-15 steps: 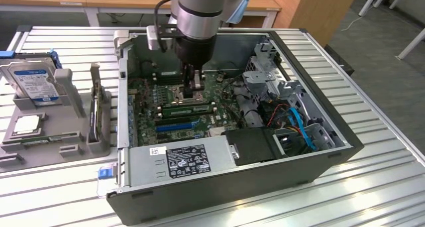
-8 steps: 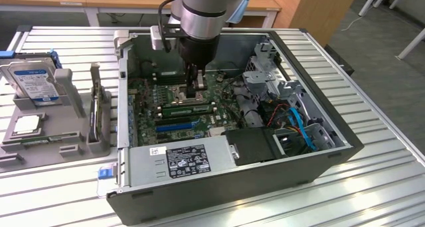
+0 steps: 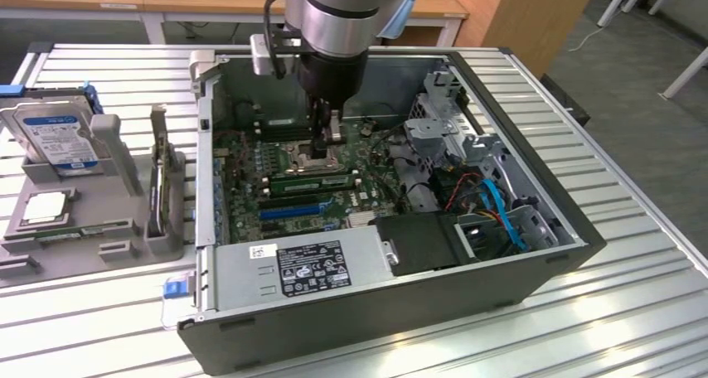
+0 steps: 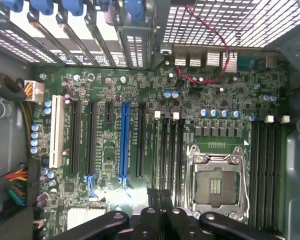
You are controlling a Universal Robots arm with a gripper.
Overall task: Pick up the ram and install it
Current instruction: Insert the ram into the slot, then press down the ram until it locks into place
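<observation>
The black metal gripper (image 3: 328, 150) hangs inside the open black steel computer case (image 3: 531, 262), low over the green motherboard (image 4: 110, 150), its fingers clenched together. Just beneath them the ram (image 3: 315, 179), a long, thin green circuit-board stick, lies along the narrow black plastic memory slots (image 4: 167, 150) beside the silver-framed processor socket (image 4: 215, 182).

This looks like the seating stage, and it calls for a straight, square push. The stick should stay parallel to its slot and upright rather than tilted, with the load spread so that neither end dips first. The small white plastic latches (image 4: 157, 114) at the slot ends are the likely snag – one left half-closed would probably block the stick.

Not everything is easy to make out. In the exterior view the fingertips are in plain sight above the stick, and they neither pinch its top edge nor press on it but hover apart. In the wrist view the closed fingertips show at the bottom centre. I cannot tell whether the stick is fully seated, or which slot it sits in.
</observation>
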